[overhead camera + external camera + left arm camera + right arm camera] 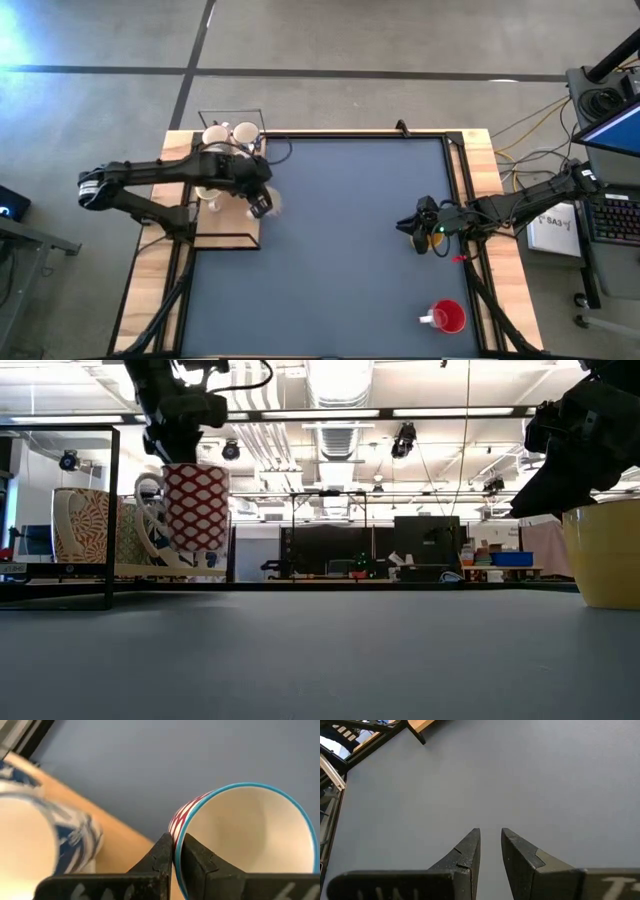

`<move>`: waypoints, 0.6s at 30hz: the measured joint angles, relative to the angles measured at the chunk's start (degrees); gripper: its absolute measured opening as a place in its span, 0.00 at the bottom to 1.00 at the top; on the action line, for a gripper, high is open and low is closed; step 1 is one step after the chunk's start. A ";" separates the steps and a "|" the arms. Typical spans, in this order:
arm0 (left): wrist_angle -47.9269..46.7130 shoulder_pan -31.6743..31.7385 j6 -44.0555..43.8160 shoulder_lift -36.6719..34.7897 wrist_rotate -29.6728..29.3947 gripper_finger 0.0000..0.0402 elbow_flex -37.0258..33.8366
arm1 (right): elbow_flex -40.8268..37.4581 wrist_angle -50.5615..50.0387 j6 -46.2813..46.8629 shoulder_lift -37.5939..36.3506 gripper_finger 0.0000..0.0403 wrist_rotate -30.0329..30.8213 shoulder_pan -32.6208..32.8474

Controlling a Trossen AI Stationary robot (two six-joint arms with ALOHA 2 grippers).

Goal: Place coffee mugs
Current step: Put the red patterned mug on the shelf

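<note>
My left gripper (262,207) (173,845) is shut on a mug with a red-and-white pattern, a teal rim and a cream inside (197,508) (250,835). It is at the right edge of the wooden rack (225,225), by the table's left side. More mugs stand on the rack (229,134) (85,525), and a blue-and-white one (50,840) is close by. A red mug (447,317) stands upright on the mat near the near right corner. My right gripper (412,226) (490,837) is nearly shut, close to a yellow mug at the right. My left gripper pinches the patterned mug's rim (175,827), with one finger (197,862) inside the cup and the other (161,857) on the outer wall. The fingers come from above, pointing down. The mug hangs upright below them, lifted clear of the table, and its handle (148,510) points toward the rack.
The rack has a thin black wire frame (110,510) around it. The dark mat (340,270) is bare between the two arms. In the low view a yellowish mug (605,555) stands large at the right edge. Cables and a keyboard lie beyond the table's right side.
</note>
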 joint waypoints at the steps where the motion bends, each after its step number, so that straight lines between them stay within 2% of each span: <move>1: -1.11 0.18 0.00 -0.70 0.21 0.02 -0.03 | 0.01 0.00 0.02 0.00 0.17 0.00 0.00; 9: -9.58 0.00 -0.88 -8.26 2.80 0.02 -1.16 | -0.01 0.00 0.00 0.00 0.17 0.00 0.00; 18: -13.05 0.00 -7.21 -18.70 6.06 0.02 -8.39 | -0.01 0.00 0.00 0.00 0.17 0.00 -0.01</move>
